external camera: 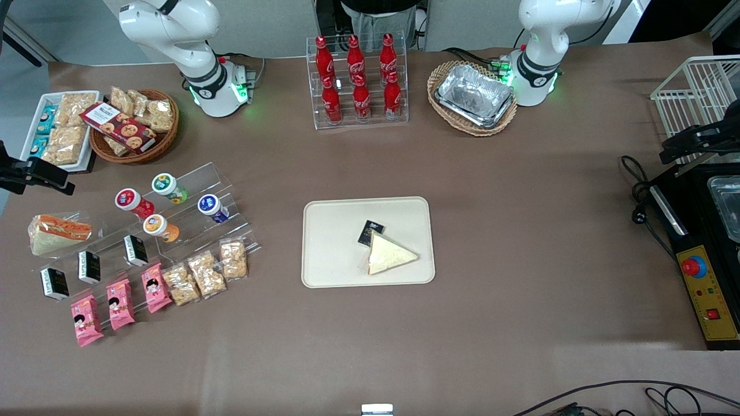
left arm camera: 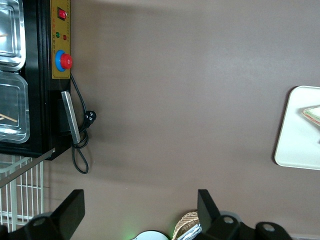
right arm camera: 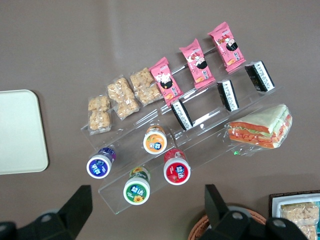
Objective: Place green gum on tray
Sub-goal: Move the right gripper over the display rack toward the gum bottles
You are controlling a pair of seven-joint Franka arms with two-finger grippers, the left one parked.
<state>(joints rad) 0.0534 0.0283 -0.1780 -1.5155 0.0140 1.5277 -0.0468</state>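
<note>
While the desk [external camera: 520,231] spreads out brown and mostly bare around it, we take the tray [external camera: 329,254] as our landmark: a beige rectangle with rounded corners and a low rim, lying flat near the middle. On it, a wrapped triangular sandwich [external camera: 390,254] sits in the corner nearer the front camera and toward the parked arm's end, with a small black packet [external camera: 370,232] touching its upper edge; the rest of the tray's surface is free. Bare desk surrounds all four of its edges.

Well apart from the tray, toward the working arm's end, we see a clear stepped acrylic stand [external camera: 196,199] carrying four small bottles. The green gum [external camera: 167,187] stands on the highest step, farthest from the front camera, with the red-lidded bottle [external camera: 132,201] beside it, and the blue-lidded bottle [external camera: 211,207] and orange-lidded bottle [external camera: 159,226] one step lower. In the right wrist view the green gum [right arm camera: 137,190] stands apart from its neighbours, lid upward.

Our tool [right arm camera: 147,210] hangs above the stand, released, its two dark fingers [right arm camera: 80,202] spread wide and holding nothing, the green gum showing between them from above.
</note>
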